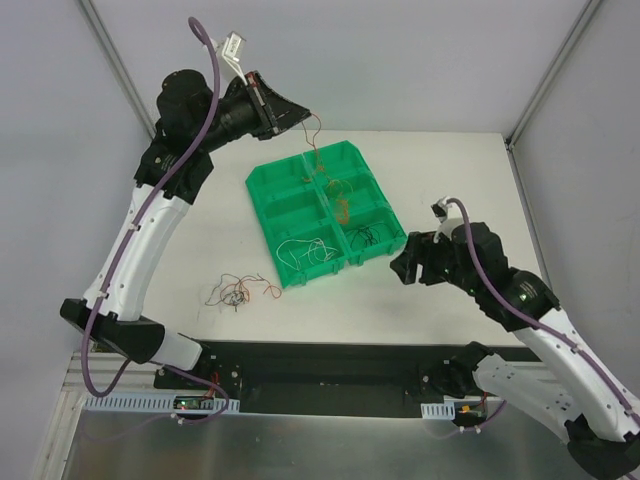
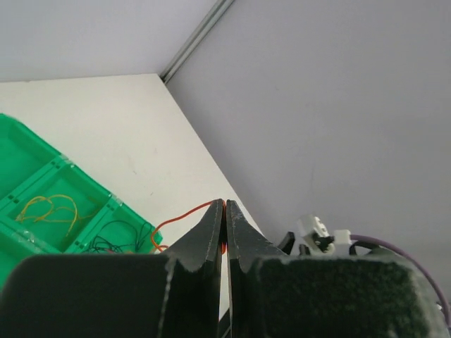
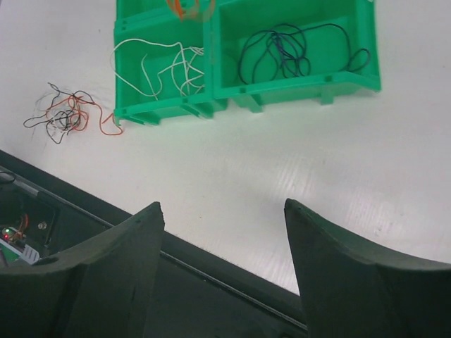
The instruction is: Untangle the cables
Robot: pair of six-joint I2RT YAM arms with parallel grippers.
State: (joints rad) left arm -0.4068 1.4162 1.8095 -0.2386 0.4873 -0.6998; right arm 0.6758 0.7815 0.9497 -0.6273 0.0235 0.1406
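Few of the cables (image 1: 238, 291) can be counted. The loose tangle (image 3: 67, 116) of black, red and orange strands lies on the table (image 1: 450, 180) just off the near left corner of the tray (image 1: 268, 183), and it is too fine and knotted to separate by eye. One orange wire (image 2: 182, 214) is pinched between the pressed-together fingertips of the left gripper (image 2: 224, 205), raised beyond the tray's far edge. It curls down toward the tray; its lower end is lost behind the gripper's body in the wrist view and is too thin to trace from above. Inside the tray, white wires (image 3: 165, 67) loop in the near left compartment and black wires (image 3: 296, 49) coil in the near right one. An orange bunch (image 1: 341, 207) hangs from the left gripper's wire above the tray, and yellowish wires (image 2: 49, 208) show in another compartment. The right wrist view cuts off the tray's far part. The right gripper (image 3: 222, 211) hovers over the table by the tray's near right corner, jaws spread wide, holding nothing.
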